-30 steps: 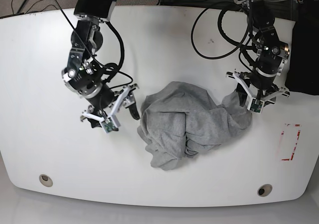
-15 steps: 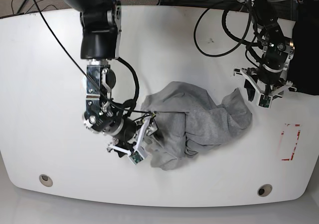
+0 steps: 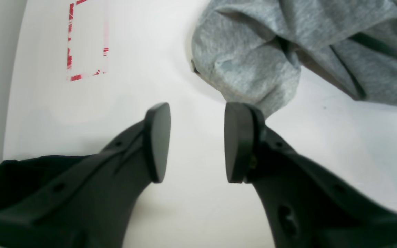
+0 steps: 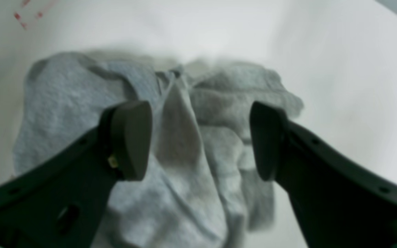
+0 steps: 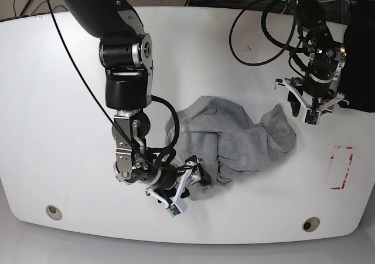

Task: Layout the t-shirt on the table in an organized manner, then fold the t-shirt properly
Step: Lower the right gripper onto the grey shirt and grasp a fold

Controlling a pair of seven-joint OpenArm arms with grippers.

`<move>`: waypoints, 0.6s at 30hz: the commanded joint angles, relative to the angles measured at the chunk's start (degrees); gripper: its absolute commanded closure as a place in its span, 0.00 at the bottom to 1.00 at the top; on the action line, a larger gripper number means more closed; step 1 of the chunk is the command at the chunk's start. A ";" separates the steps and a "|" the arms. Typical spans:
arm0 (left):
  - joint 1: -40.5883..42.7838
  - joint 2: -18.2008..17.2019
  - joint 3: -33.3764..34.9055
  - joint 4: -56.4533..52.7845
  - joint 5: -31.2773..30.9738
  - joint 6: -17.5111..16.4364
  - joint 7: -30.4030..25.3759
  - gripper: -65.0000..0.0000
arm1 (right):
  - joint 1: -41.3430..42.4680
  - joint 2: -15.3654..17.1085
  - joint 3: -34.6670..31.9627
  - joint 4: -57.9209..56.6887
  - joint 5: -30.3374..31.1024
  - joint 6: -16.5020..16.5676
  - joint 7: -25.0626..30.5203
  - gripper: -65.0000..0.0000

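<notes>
We see the grey t-shirt (image 5: 234,141) crumpled mid-bench (image 5: 53,100). The right hand (image 5: 186,189) sits low at the shirt's near-left edge. The left hand (image 5: 309,102) hangs just beside the shirt's far-right fold. A red rectangle mark (image 5: 341,167) lies right of the shirt.

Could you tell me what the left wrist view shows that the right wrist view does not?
Only the left wrist view shows the red-outlined rectangle mark sharply and whole, beside a rounded end of the t-shirt, with the left gripper open over bare table, nothing between its fingers. Only the right wrist view shows the crumpled heap of the shirt nearly whole, with the open right gripper straddling a raised fold, though blurred. Both share the grey shirt, the white tabletop and a pair of dark fingers standing apart.
</notes>
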 commanded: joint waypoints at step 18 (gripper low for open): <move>-0.96 -0.24 0.12 0.74 -0.39 0.40 -1.41 0.63 | -1.18 -0.51 1.32 -4.30 0.48 0.27 3.77 0.42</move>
